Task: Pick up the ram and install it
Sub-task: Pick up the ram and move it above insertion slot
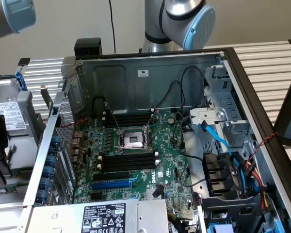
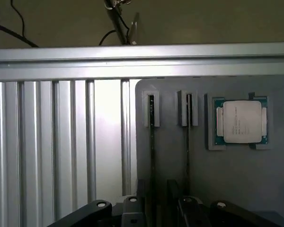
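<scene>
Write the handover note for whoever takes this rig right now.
End effector: open, holding nothing, close to the gray holder.
Ram: on edge in the holder, next to a second stick and a processor; not picked up.
Black memory slots beside the processor socket: they look empty.
Done: nothing grasped or installed.
Left: pick up the ram and seat it in a slot.

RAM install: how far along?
Done: nothing. The slots on the motherboard are empty. In hand: nothing. The open gripper is by the ram, which stands on edge in the tray. Left: pick-up and install.
</scene>
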`<state>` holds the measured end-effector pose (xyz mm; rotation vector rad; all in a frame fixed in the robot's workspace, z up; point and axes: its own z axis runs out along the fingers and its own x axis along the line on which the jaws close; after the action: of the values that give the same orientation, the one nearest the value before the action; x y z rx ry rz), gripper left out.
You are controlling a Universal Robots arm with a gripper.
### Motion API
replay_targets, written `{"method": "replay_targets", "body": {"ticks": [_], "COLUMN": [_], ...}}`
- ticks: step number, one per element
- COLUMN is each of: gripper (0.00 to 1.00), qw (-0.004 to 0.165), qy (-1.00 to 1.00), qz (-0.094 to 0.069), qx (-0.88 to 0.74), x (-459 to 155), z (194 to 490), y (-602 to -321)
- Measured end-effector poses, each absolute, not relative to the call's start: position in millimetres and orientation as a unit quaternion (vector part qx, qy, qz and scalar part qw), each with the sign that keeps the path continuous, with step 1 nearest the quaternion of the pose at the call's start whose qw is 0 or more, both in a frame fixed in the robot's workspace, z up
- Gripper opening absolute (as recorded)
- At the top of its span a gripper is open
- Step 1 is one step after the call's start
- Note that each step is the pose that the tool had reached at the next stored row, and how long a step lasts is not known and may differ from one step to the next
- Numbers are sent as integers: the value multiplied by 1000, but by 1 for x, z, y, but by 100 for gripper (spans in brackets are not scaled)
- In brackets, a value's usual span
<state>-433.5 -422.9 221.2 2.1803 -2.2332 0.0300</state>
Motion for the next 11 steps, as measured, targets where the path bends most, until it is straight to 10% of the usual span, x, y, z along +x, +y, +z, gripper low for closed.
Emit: {"method": "replay_targets", "body": {"ticks": [11], "gripper": [33], "qw": [6], "qy": [-697], "qz": [13], "qx": [717], "x": [-433], "z": [205], "y": [-424]}}
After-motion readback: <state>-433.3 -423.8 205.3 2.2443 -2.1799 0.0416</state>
